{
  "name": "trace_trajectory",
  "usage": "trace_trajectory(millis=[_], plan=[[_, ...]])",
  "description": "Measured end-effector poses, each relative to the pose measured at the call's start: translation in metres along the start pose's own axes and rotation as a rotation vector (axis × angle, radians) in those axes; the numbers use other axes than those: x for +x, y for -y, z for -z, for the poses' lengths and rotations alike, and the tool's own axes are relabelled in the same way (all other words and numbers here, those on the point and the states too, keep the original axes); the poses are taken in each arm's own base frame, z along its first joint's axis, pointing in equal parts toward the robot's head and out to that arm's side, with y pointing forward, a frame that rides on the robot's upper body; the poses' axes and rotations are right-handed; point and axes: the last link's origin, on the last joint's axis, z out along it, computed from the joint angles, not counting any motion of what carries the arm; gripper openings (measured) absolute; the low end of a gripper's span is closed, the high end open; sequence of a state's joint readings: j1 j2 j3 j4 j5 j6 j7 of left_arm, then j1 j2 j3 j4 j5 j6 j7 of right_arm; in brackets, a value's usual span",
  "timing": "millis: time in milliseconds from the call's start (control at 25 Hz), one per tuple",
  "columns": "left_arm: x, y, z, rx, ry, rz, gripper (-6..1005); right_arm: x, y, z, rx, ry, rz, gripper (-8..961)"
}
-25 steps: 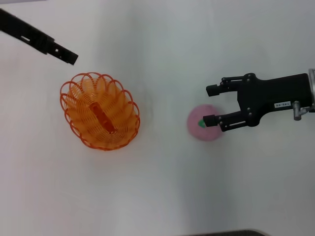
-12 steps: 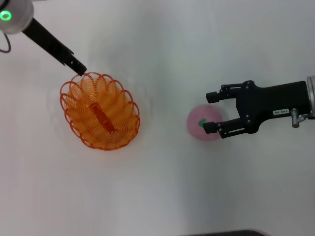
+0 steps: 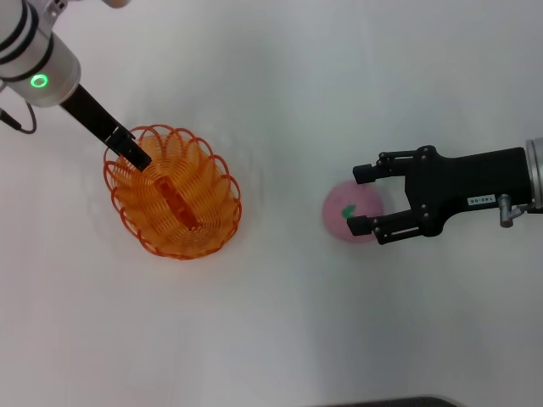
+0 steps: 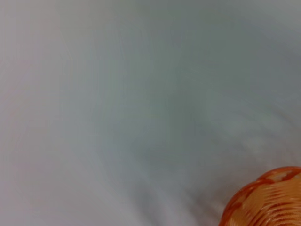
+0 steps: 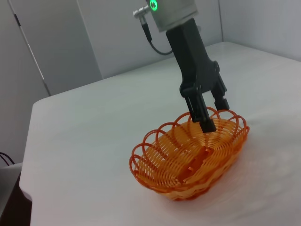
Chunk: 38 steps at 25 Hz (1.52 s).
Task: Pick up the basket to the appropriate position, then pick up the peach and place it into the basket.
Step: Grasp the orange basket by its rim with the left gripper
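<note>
The orange basket [image 3: 182,212] sits on the white table, left of centre; it also shows in the right wrist view [image 5: 188,160] and, as a piece of its rim [image 4: 268,200], in the left wrist view. My left gripper [image 3: 136,155] is at the basket's far-left rim. In the right wrist view the left gripper [image 5: 215,114] is open, with one finger inside the rim and one outside. The pink peach [image 3: 338,219] with a green leaf mark lies right of centre. My right gripper [image 3: 361,200] is open, with one finger over the peach and the other over its edge.
The white table [image 3: 280,322] reaches the frame on all sides. In the right wrist view its edge [image 5: 28,155] drops off beyond the basket, with grey walls behind. A dark strip shows at the head view's bottom edge.
My left arm has come down until its fingers reach the basket's rim. My right gripper has shifted slightly above the peach. Basket and peach have not moved.
</note>
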<state>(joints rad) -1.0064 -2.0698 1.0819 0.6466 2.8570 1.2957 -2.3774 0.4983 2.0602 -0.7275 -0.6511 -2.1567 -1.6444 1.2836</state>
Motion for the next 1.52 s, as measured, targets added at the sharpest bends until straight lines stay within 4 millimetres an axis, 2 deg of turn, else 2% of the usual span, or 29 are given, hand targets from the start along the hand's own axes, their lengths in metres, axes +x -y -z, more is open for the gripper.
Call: trace_trajectory(millis=[600,680,920,1120,1320,1520], plan=[[0.001,-0.01,-0.009,0.004,0.02,-0.043,765,0.001,0.003,-0.001,0.022,-0.004,-0.003,854],[0.003,-0.011,-0.009,0.003,0.018,-0.05,518,0.001,0.003,-0.001,0.022,-0.004,-0.002,854],[0.006,-0.012,-0.005,0.001,0.006,-0.051,306,0.002,0.004,-0.002,0.03,-0.011,-0.001,853],[0.008,-0.011,0.003,-0.009,-0.014,-0.031,192,0.003,0.003,-0.004,0.026,-0.009,-0.005,853],[0.01,-0.004,0.015,-0.019,-0.065,0.037,169,0.004,0.003,-0.003,0.027,-0.004,-0.004,852],[0.006,0.006,0.039,-0.029,-0.123,0.163,147,0.0,-0.001,0.001,-0.002,0.02,-0.012,852]])
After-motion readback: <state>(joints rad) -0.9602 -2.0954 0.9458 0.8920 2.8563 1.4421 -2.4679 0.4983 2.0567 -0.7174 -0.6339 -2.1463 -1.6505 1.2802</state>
